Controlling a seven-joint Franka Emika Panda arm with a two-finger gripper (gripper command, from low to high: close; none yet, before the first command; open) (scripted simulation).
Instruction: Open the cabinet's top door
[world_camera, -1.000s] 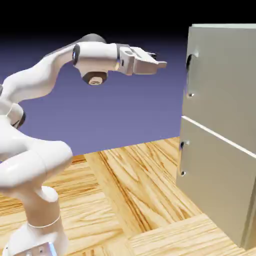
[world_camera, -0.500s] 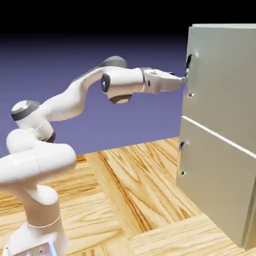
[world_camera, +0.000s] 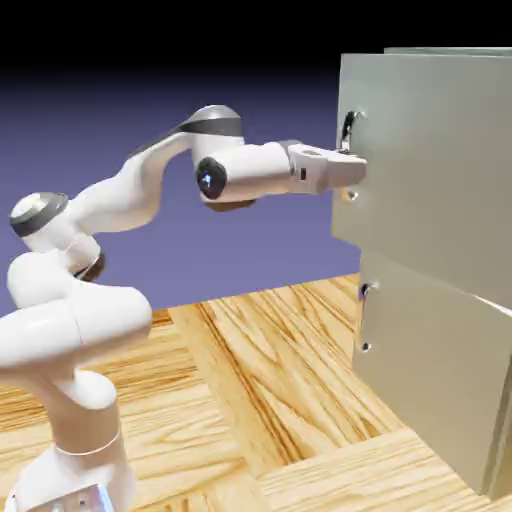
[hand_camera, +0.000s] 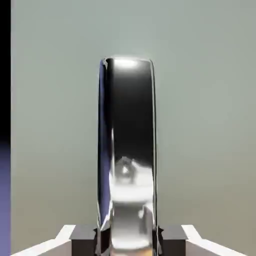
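The pale grey-beige cabinet (world_camera: 500, 440) stands at the exterior view's right. Its top door (world_camera: 430, 170) is swung out a little, so its handle edge juts left past the lower panel. My gripper (world_camera: 352, 167) reaches in level and is shut on the long curved bar handle (world_camera: 348, 128) of that door. Seen from the hand, the shiny bar handle (hand_camera: 127, 140) runs up the middle in front of the door panel (hand_camera: 205, 125). Both grey fingertips (hand_camera: 82, 235) press against its sides, and my gripper (hand_camera: 127, 241) is centred on it.
The shorter lower door (world_camera: 430, 380) with its short handle (world_camera: 365, 318) stays flush with the cabinet. The wooden table (world_camera: 270, 380) spreads below the arm. The robot's base (world_camera: 80, 440) stands at the lower left.
The arm stretched right to the cabinet and the gripper closed on the top door's handle. Since then the hand has drawn back left and the door has swung out with it.
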